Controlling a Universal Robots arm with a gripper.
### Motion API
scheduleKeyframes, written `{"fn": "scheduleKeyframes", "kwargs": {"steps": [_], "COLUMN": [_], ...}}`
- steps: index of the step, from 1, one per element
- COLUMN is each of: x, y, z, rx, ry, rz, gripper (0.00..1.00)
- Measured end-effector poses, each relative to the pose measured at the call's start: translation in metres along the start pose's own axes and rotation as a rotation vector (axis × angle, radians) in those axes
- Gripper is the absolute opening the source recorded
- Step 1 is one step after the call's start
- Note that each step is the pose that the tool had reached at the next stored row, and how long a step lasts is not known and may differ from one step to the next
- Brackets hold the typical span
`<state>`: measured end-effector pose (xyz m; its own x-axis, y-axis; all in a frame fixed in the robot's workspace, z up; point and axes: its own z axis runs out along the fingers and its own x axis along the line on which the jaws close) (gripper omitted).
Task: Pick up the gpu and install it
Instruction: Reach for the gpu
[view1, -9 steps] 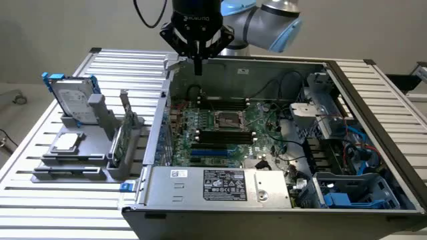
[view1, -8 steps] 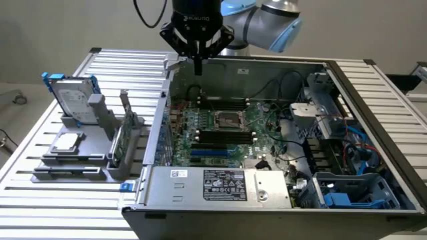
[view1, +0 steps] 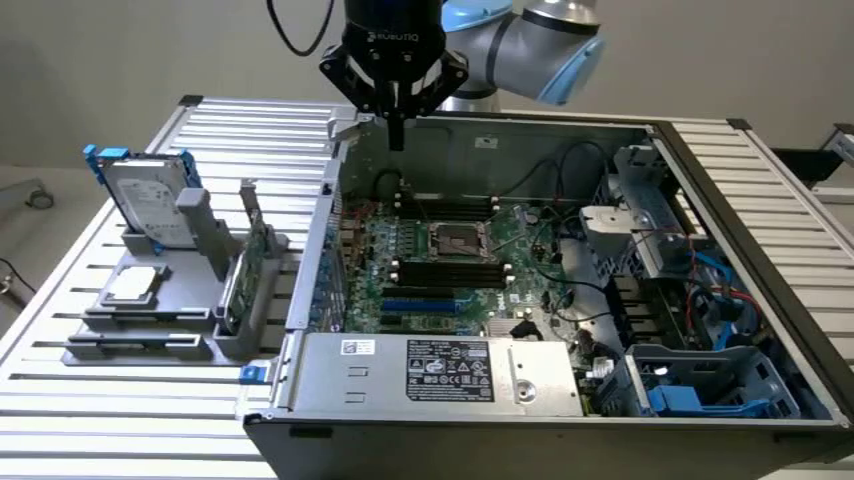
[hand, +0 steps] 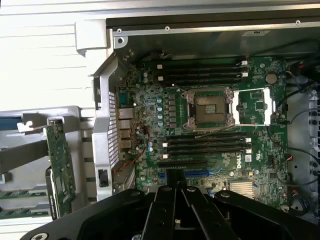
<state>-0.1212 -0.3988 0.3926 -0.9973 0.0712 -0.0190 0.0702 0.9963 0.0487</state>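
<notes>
Claw (view1: 395, 132): fingers pressed together with nothing between them, pointing straight down.
Claw position: above the motherboard inside the computer case (view1: 694, 160), clear of everything below.
Arm: black wrist with grey and light blue joints behind it, reaching in from the far side.
Gpu (view1: 238, 285): standing on its long edge in the grey holder (view1: 147, 345), outside the case and just beside the case wall on the exterior view's left, green circuit board showing. It is well apart from the claw and untouched.
Gpu in wrist view: the green board shows edge-up in its slot next to the perforated case wall.
Holder contents: a silver hard drive (view1: 144, 200) in a blue frame stands upright at the far end, and a small square silver chip (view1: 134, 285) lies flat nearer, both to the left of the gpu in the exterior view.
Case: lying open on its side on the slatted metal worktop (view1: 80, 400).
Motherboard (view1: 400, 255): green, flat on the case floor, with an open processor socket (view1: 457, 240) flanked by black memory slots.
Expansion slots (view1: 420, 300): blue and black, lying at the near end of the board with nothing seated in them.
Power supply (view1: 441, 370): silver box with a label, along the near edge of the case.
Drive cage: cables and blue plastic parts fill the side at the exterior view's right.
</notes>
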Motion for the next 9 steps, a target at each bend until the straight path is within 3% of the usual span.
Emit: {"fn": "scheduleKeyframes", "kwargs": {"steps": [6, 9], "x": [0.001, 0.013], "y": [-0.0001, -0.0014], "z": [-0.0001, 0.0], "rx": [0.0001, 0.0008], "ry": [0.0001, 0.0], "rz": [0.0, 0.0], "gripper": [0.11, 0.11]}}
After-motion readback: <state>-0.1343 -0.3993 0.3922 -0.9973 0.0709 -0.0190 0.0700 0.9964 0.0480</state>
